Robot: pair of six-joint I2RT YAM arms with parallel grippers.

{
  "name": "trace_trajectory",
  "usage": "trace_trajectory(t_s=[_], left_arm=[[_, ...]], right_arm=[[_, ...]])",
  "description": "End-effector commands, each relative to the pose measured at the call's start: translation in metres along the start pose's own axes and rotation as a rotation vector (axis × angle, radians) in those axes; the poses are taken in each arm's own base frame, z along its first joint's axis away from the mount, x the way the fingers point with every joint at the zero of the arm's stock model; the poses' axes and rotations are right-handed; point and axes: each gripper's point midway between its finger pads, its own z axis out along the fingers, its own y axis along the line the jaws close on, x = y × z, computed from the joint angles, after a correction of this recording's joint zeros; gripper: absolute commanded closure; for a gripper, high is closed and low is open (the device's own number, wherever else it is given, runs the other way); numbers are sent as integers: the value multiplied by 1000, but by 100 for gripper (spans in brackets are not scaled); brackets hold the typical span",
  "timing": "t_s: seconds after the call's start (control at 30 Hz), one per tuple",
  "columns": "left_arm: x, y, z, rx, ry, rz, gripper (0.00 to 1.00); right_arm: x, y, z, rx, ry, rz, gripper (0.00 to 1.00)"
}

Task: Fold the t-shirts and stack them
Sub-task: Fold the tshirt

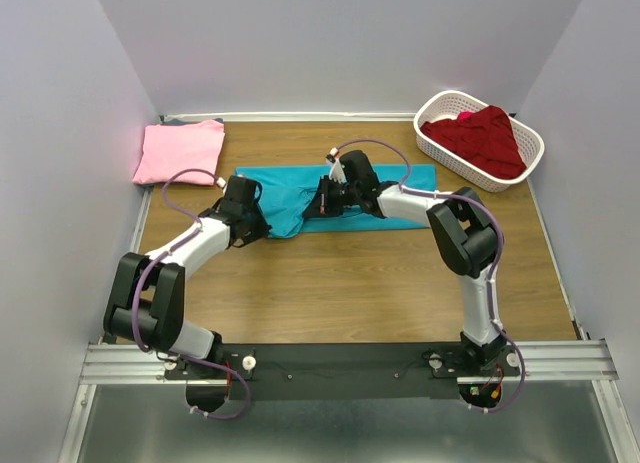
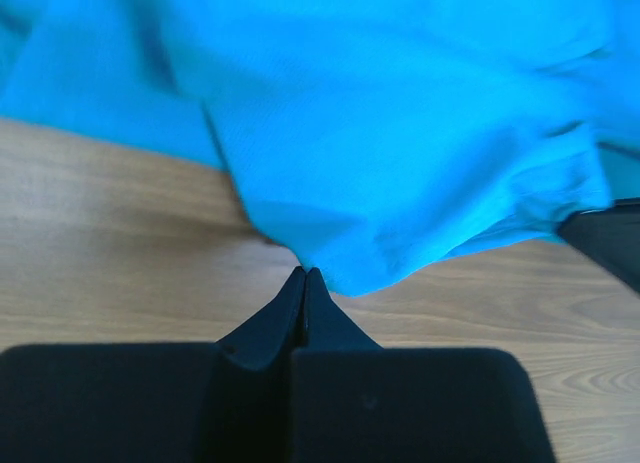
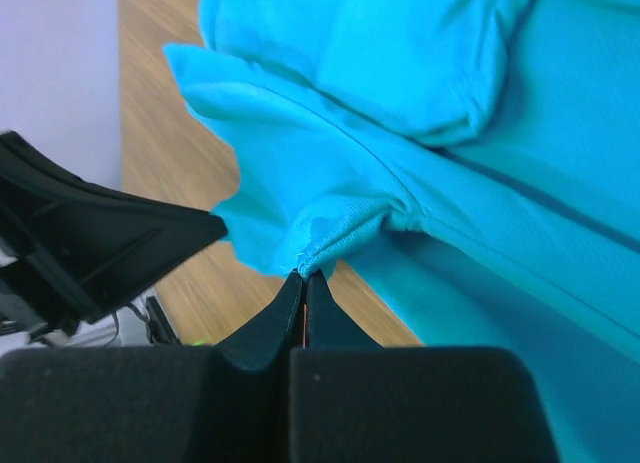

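Note:
The teal t-shirt [image 1: 300, 198] lies across the middle of the table, its left part bunched and lifted. My left gripper [image 1: 262, 223] is shut on the teal t-shirt's near left edge [image 2: 330, 273]. My right gripper [image 1: 312, 208] is shut on a gathered hem of the same shirt [image 3: 320, 245]. The two grippers are close together over the shirt's left half. The light pink t-shirt [image 1: 180, 150] lies folded at the back left. The dark red t-shirt [image 1: 480, 140] is heaped in the basket at the back right.
The white slotted plastic basket [image 1: 440, 101] stands at the back right corner. Walls close in the table on the left, back and right. Bare wood [image 1: 350, 283] stretches between the teal shirt and the arm bases.

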Motion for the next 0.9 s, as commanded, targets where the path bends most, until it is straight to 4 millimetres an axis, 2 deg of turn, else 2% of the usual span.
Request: trace_trajectory(t_s=[0.0,0.17,0.23,0.27,0.43,0.57,0.63,0.67,0.83,0.87], left_arm=[[-38,-11,-5,-4,-87,29,100],[-78,-19,-4,-15,-153,45,100],[-87,-19,2,-25,-162,59,100],[-98,-24,1,-17,-182,68,100],[-121,-26,13,-50,-214,95,100],[-148,-43,16,-21,-269,126,100],[-151,-47,25,-14,-265,151,100],[-160,-54,24,2,-285,158,100],[-179,-59,36,-23,-313,198,100],[-177,-56,39,-33,-307,201,100]], right_arm=[[-9,-2,10,-2,-18,-21,98],[-31,-2,11,-6,-57,-19,98],[-36,-8,14,-1,-61,-12,98],[-40,-9,17,-5,-64,-14,97],[-52,-16,20,2,-86,-5,97],[-60,-28,17,27,-109,7,97],[-59,-31,17,33,-107,13,97],[-62,-33,16,37,-115,14,96],[-69,-40,16,49,-130,19,94],[-68,-42,17,52,-127,20,94]])
